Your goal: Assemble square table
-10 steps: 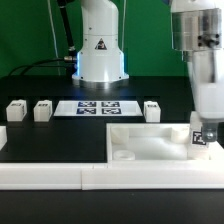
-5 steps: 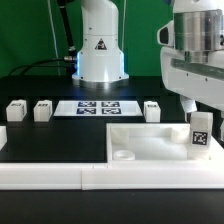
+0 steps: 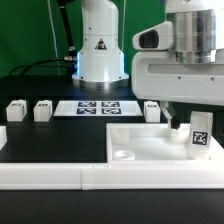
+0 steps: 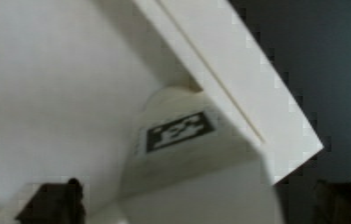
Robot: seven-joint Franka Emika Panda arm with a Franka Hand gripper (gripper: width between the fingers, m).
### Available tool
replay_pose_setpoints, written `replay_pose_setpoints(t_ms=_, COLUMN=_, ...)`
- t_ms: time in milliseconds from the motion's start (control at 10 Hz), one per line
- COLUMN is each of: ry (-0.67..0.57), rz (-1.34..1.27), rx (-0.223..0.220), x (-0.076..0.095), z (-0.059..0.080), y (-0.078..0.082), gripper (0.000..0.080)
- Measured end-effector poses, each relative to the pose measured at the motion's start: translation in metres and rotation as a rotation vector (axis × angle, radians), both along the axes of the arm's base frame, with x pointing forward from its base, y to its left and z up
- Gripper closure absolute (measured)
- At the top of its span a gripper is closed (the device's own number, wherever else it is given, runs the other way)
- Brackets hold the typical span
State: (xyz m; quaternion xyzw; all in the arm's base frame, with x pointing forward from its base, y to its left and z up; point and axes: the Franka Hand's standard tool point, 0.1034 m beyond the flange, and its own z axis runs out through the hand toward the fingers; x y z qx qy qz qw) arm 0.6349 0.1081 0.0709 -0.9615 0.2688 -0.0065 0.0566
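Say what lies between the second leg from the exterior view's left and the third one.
The marker board lies flat between the second leg and the third leg, touching neither; the exterior view shows it.

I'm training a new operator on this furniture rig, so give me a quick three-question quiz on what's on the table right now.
1. True or false: the gripper is shut on the upright leg.
2. How many loose legs sit on the black table, off the square panel?
3. The marker board lies: A) on the square panel; B) between loose legs, in front of the robot base; C) under the upright leg.
Key: 1 false, the jaws stand open; 2 three; 3 B.
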Motion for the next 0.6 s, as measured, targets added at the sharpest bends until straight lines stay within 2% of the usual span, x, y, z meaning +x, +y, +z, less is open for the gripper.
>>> replay_pose_setpoints(t_ms=200, ry=-0.031, rz=0.022, rx=-0.008, x=0.003, z=0.0013, y=0.0015, gripper=0.0151)
replay_pose_setpoints(t_ms=400, ry=-0.03, rz=0.019, rx=-0.008, x=0.0031, z=0.0008, y=0.0002, gripper=0.0408)
replay_pose_setpoints(t_ms=500, ry=-0.019, rz=-0.076, rx=-0.001, x=0.0026, z=0.0003, y=0.0, gripper=0.0408)
replay_pose_setpoints(t_ms=600, ry=-0.011, rz=-0.147, rx=0.003, x=0.0027, z=0.0002, y=-0.0017, gripper=0.0508)
